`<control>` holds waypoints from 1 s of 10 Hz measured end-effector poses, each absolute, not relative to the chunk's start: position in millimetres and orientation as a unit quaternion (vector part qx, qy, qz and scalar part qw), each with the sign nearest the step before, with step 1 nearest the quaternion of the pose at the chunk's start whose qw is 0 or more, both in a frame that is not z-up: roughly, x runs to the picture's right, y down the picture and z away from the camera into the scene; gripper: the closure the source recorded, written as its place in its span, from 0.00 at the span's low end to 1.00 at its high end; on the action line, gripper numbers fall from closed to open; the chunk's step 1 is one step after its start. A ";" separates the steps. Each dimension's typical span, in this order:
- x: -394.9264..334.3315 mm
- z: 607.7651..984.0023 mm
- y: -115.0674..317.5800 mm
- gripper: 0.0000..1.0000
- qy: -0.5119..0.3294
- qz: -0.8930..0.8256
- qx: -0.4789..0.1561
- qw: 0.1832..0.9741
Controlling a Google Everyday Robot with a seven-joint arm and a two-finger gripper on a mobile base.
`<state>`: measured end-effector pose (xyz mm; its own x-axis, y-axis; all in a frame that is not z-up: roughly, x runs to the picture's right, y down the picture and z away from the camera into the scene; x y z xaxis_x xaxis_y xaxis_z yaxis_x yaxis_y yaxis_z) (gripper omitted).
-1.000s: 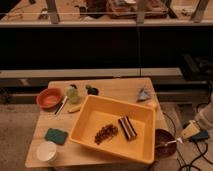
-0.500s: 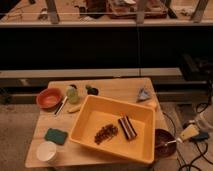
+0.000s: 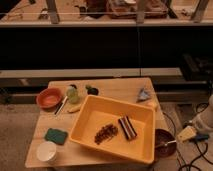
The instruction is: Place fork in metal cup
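Brings the gripper (image 3: 185, 134) slightly left of a second ago, jaws wide and empty, just right of the fork (image 3: 169, 143) on the dark bowl (image 3: 158, 135); best to drop low, pinch the handle squarely, then carry far-left to the metal cup (image 3: 92, 90)

The pincer (image 3: 187, 133) sits low at the far right of the view, its pale jaws spread apart and pointing down, with nothing between them. Just right of the pincer and above it, the white arm (image 3: 206, 120) rises and passes out of view.
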<state>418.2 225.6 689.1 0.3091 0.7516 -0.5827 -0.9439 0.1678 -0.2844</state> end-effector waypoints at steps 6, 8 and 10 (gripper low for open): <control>404.2 689.6 239.7 0.43 0.161 0.566 -0.329 0.738; 401.1 690.4 242.5 0.45 0.162 0.565 -0.334 0.737; 397.2 691.4 243.9 0.65 0.162 0.562 -0.340 0.736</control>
